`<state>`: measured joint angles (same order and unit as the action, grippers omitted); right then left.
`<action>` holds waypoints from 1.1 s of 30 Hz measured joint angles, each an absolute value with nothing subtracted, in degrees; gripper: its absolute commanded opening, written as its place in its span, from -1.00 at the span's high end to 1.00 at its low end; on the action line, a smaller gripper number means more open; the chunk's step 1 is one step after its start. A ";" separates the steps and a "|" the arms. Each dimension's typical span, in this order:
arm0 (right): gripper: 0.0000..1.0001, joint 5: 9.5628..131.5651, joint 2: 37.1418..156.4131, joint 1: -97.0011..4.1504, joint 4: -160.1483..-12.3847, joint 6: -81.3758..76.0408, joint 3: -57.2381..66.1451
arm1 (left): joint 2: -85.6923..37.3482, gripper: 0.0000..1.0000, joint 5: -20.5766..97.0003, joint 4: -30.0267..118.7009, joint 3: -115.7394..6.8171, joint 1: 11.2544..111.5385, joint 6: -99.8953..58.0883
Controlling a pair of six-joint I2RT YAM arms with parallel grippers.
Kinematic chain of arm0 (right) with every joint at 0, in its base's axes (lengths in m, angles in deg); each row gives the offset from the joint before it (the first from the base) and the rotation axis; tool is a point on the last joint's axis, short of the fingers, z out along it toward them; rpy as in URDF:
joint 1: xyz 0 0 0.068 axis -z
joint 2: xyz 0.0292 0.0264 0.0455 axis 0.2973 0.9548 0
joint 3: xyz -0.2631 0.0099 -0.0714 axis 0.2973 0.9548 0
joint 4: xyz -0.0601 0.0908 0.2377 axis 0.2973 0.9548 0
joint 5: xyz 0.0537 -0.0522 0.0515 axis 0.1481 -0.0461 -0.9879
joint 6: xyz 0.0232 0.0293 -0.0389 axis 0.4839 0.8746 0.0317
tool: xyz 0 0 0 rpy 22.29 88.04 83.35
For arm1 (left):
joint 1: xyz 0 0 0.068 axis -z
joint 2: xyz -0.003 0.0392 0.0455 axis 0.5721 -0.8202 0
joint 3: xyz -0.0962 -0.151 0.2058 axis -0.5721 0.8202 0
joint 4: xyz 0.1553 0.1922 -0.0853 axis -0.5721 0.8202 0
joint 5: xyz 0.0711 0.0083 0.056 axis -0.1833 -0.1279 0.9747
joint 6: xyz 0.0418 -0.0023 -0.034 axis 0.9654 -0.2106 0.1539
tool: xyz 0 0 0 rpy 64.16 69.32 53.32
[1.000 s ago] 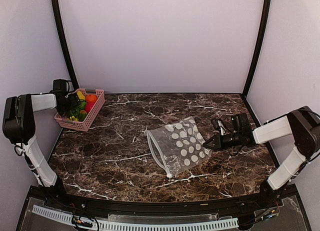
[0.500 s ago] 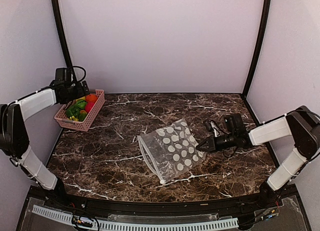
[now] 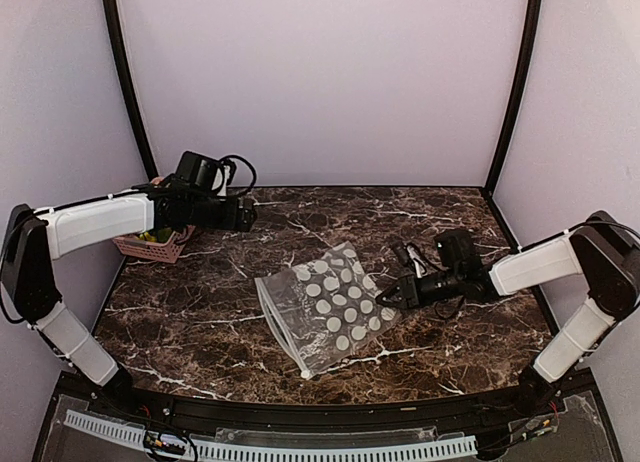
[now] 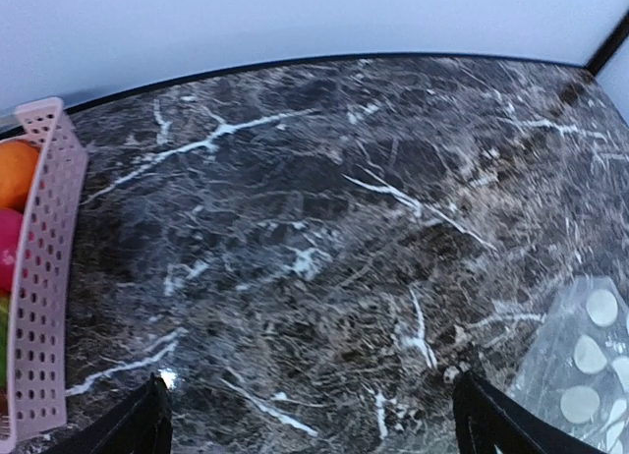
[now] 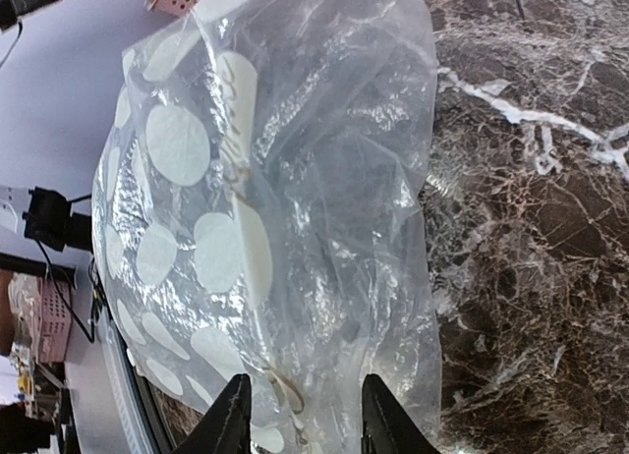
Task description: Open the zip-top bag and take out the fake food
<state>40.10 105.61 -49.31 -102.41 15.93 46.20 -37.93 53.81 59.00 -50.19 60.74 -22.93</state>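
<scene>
1. Clear floppy plastic with pale round dots: rectangular zip-top bag (image 3: 325, 307), flat on the dark white-veined marble counter (image 3: 200, 302), around the middle and nearer the front edge.
2. Just right of it, black right fingers (image 3: 388, 296), low over the counter, touching the bag's right edge.
3. In the right wrist view, those fingers (image 5: 231, 420) partly drawn in, a gap between them, crinkled bag (image 5: 275, 179) film lying in that gap; pinching or merely straddling, cannot tell.
4. Black left fingers (image 3: 245, 217) above the counter's far left part, well apart from the bag.
5. In the left wrist view, left fingers (image 4: 147, 420) spread wide, holding nothing; bag corner (image 4: 590, 366) at lower right.
6. Glossy plastic fake food (image 4: 12, 174), an orange ball above a magenta-red one, inside the pink slotted plastic basket (image 4: 49, 277) at the counter's far left, outside the bag.
7. Seen from above, basket (image 3: 150, 247) partly hidden under the left arm.
</scene>
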 measured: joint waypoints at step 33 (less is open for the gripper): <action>-0.97 55.11 62.09 -40.74 -85.87 9.15 52.21 | -13.19 -0.98 75.34 59.00 -30.21 78.67 -32.09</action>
